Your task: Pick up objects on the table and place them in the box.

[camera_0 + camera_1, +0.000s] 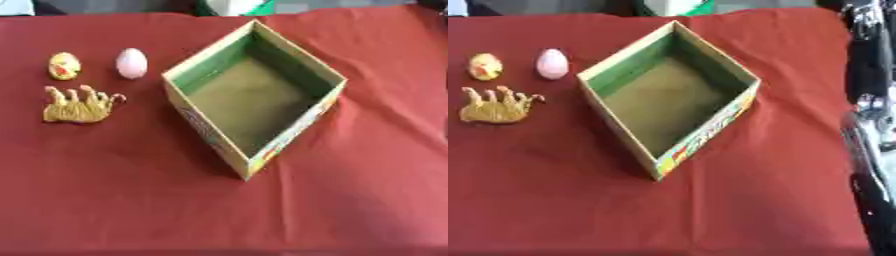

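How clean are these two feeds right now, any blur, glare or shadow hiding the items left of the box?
Left eye view: soft all over, no glare; the pink egg, yellow egg and golden animal figure stay distinct on the red cloth. The box shades its own floor and the cloth along its left side. Right eye view: equally soft; a dark blurred shape fills the right edge, clear of the items.

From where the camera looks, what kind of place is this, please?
Probably a staged test table, not a home: a red cloth covers it, with only an open empty box and three small toys, an egg among them.
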Tool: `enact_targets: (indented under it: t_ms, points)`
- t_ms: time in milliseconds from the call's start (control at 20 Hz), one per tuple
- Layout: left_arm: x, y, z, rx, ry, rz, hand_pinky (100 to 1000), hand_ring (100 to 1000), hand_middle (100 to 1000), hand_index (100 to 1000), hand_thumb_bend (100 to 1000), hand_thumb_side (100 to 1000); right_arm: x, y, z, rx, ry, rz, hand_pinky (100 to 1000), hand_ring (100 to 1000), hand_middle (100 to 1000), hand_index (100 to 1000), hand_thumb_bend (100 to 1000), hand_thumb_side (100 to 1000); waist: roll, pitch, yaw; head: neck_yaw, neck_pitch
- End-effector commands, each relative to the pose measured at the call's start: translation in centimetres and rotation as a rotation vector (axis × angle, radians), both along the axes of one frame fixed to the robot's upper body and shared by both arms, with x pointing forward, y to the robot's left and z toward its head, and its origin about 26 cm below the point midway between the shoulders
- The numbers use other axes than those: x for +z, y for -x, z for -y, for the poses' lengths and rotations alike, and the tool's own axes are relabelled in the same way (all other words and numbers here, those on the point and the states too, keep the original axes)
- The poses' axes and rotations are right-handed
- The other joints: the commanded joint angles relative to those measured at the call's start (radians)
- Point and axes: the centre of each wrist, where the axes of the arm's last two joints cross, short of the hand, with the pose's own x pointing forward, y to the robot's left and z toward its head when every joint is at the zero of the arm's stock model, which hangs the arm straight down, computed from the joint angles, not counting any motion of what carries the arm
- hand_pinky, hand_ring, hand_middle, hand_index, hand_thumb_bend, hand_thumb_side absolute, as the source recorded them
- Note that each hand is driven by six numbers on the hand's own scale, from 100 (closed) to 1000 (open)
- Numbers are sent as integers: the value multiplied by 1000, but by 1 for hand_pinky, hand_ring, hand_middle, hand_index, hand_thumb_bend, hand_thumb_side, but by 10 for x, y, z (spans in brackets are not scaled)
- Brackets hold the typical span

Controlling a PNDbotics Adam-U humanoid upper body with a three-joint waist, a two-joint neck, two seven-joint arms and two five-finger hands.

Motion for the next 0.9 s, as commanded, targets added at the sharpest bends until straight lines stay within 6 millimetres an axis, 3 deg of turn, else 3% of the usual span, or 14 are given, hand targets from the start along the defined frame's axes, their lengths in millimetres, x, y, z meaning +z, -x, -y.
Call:
enact_targets:
  t_ms: [50,300,650,900]
  points:
    - [23,4,-6,90,-114,35,571,674,698,806,100,589,8,3,1,3,15,24,728,661,547,827,100,674,0,-18,-3,-1,1]
    - [38,5,-7,201,-299,16,620,716,730,854,100,601,8,3,1,5,22,22,728,662,547,827,100,676,0,-15,-1,0,-1]
    - [60,5,1,231,-676,-149,688,762,775,903,100,580,8,3,0,14,28,19,729,662,546,827,100,680,-4,-14,-5,3,3]
    - [78,6,6,247,-902,-247,729,786,800,926,100,723,8,3,-1,24,35,17,729,662,546,827,100,678,-5,-16,-9,5,-1]
